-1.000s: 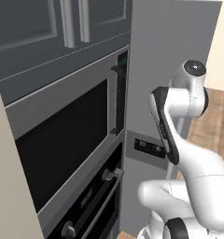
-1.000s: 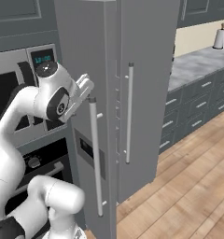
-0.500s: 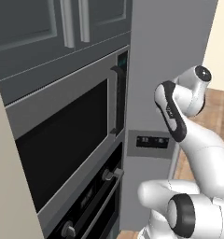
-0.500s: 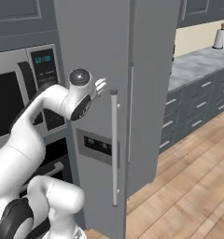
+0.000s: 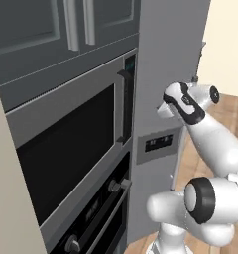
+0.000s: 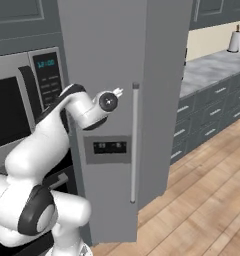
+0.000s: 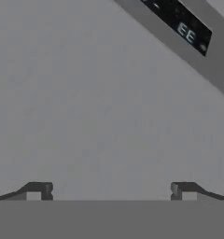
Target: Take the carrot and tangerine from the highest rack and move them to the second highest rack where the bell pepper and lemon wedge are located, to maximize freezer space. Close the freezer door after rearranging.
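The grey freezer door [image 6: 112,55] stands partly open, angled out from the cabinet, and it hides the racks, carrot, tangerine, bell pepper and lemon wedge. My gripper [image 6: 117,92] rests against the door face just above the dispenser panel [image 6: 108,148], left of the long vertical handle [image 6: 134,145]. From the left base view the gripper [image 5: 162,110] meets the door [image 5: 163,54] from the right. In the hand view the gripper [image 7: 111,189] is open, its fingertips [image 7: 38,188] wide apart with nothing between them, close to the flat door [image 7: 95,102] and panel [image 7: 179,28].
A built-in microwave [image 5: 66,149] and oven [image 5: 91,223] sit left of the freezer. To the right runs a grey counter [image 6: 212,65] with drawers and a paper towel roll [image 6: 235,41]. Wooden floor [image 6: 207,200] lies open at the right.
The freezer door has swung from wide open to partly open, with my arm stretching out and following it, hand against the door face.
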Motion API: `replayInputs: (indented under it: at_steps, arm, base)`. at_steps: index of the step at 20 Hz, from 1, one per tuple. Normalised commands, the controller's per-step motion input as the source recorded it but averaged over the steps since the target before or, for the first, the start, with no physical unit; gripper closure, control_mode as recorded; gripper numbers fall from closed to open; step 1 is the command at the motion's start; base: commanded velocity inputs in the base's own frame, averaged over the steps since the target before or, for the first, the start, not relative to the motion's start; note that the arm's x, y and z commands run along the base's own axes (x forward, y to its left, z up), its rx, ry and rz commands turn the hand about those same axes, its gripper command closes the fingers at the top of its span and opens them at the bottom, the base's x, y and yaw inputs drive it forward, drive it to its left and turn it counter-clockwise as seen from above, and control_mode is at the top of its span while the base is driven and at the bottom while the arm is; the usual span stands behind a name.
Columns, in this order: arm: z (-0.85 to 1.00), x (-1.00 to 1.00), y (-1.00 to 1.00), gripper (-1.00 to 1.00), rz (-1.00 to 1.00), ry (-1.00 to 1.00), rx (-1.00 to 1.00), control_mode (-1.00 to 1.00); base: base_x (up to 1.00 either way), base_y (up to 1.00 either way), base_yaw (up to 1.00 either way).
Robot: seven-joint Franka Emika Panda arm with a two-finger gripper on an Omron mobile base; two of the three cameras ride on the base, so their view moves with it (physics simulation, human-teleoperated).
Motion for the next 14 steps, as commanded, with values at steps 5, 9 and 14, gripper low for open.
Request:
replayInputs:
  at_steps: [5,9,14]
  arm:
    - [-0.24,0.7,0.16,-1.0,0.37,-0.05,0.08,-1.0]
    - [-0.08,0.4,0.29,-1.0,0.27,0.0,0.0,-1.0]
    - [-0.05,0.12,0.5,-1.0,0.21,0.0,0.0,-1.0]
  base:
    - [0.0,0.0,0.0]
    - [0.0,0.0,0.0]
    - [0.0,0.0,0.0]
